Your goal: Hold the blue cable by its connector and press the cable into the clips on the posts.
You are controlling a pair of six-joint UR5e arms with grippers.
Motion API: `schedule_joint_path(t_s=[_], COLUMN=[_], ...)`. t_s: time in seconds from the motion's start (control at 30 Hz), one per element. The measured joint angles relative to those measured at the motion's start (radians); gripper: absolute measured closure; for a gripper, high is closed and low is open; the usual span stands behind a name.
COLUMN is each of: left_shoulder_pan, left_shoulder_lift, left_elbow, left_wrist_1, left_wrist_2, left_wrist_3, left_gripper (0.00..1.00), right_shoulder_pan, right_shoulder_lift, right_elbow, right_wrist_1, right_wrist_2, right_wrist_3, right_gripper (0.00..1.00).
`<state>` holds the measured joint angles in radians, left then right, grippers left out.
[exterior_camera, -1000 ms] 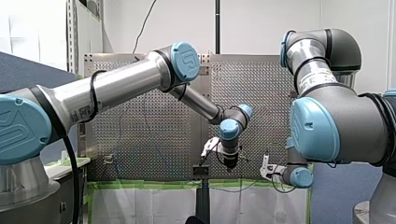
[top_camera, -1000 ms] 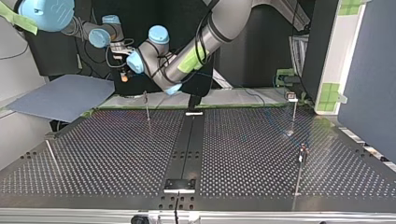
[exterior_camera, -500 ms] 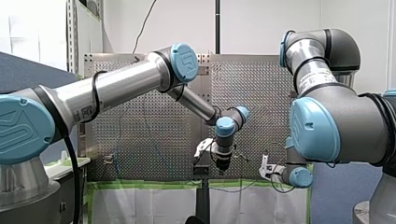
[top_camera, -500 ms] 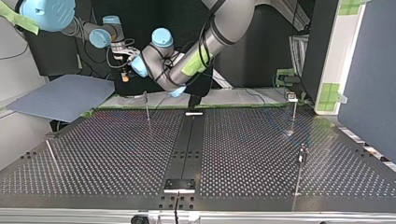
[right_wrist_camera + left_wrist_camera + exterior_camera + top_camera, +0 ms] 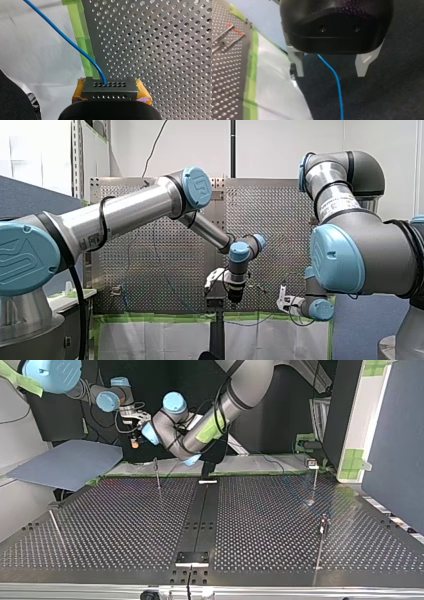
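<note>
Blue cable [image 5: 75, 47]: connector [image 5: 110, 88] clamped in right gripper [image 5: 111, 91]; left gripper [image 5: 330, 68], jaws apart, straddles the cable; guiding grasp pending.

My left arm [image 5: 130, 212] is a brushed silver tube between dark grey joints, each closed by a round light-blue cap [image 5: 199, 187] with a pale embossed logo. A thin black cable [image 5: 101, 222] loops round the tube, a white label [image 5: 90, 240] sits at its 8 o'clock end, and green tape [image 5: 207, 430] bands the forearm. My right arm [image 5: 360, 255] matches, labelled too. My left gripper [image 5: 330, 74] is glossy black with two pale metal fingers [image 5: 296, 62]. My right gripper [image 5: 110, 87] wears yellow pads [image 5: 143, 90] at 3 and 9 o'clock.
</note>
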<state>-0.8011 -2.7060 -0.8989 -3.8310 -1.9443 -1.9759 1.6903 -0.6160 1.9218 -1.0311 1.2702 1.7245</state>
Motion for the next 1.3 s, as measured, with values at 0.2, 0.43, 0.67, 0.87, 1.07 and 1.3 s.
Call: schedule_joint_path(t_s=[0.2,0.43,0.67,0.87,1.07,1.3], left_shoulder_pan=[0.008,0.022,0.040,0.041,0.046,0.062], left_shoulder_lift=[0.000,0.000,-0.007,-0.051,-0.105,-0.125], left_elbow=[0.003,0.012,0.030,0.078,0.082,0.043], left_wrist_1=[-0.051,-0.107,-0.077,-0.057,-0.052,-0.016], left_wrist_2=[0.032,0.077,0.108,0.105,0.097,0.093], left_wrist_3=[-0.007,-0.026,-0.067,-0.083,-0.076,-0.068], left_gripper=[0.00,0.00,0.00,0.00,0.00,0.00], right_shoulder_pan=[0.004,0.009,0.013,0.017,0.020,0.027], right_shoulder_lift=[0.000,0.000,0.000,0.000,-0.001,-0.001], right_elbow=[0.000,-0.001,-0.004,-0.007,-0.009,-0.011], right_wrist_1=[0.001,0.002,0.003,0.005,0.006,0.006], right_wrist_2=[0.000,0.000,0.002,0.004,0.005,0.006], right_wrist_3=[0.000,0.000,0.000,0.000,0.000,0.000], right_gripper=[1.00,1.00,1.00,1.00,1.00,1.00])
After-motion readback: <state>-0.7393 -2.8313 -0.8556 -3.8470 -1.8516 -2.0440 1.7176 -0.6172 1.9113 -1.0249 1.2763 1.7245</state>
